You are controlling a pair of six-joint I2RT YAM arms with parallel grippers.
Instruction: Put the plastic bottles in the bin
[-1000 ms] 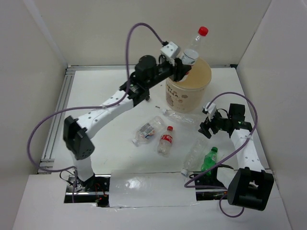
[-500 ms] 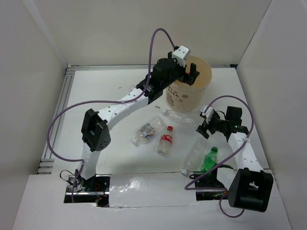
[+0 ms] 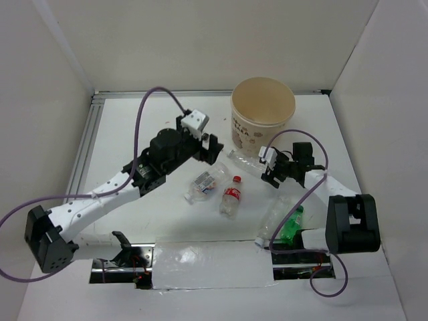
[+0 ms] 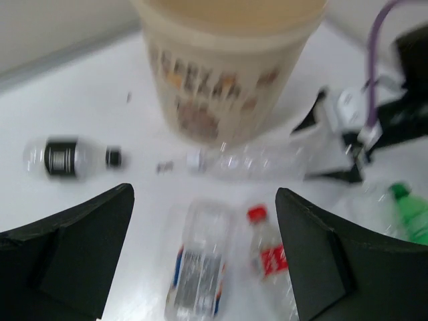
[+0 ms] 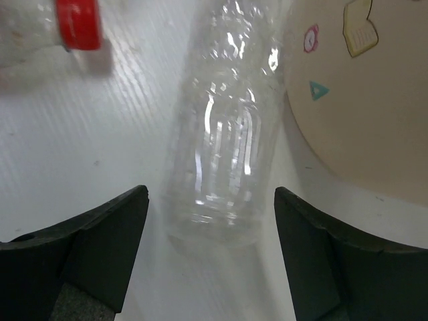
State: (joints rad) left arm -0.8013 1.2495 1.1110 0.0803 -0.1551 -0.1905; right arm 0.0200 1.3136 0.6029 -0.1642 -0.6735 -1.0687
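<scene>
Bin [image 3: 262,107] stands far right; I can't see what's inside. My left gripper [image 3: 210,148] hangs wide open and empty. My right gripper [image 5: 210,194] straddles, unclosed, a clear bottle [image 5: 224,127] beside the bin. At least five bottles [image 3: 231,197] lie loose, so I judge most work is left.

— What's underneath?
— A white table [image 3: 134,127], faintly ribbed up close.
— And around it?
— Plain white walls [image 3: 200,47] stand left, far and right. A metal rail [image 3: 77,167] runs along the table's left edge, and a glossy white sheet [image 3: 207,264] covers the near edge.
</scene>
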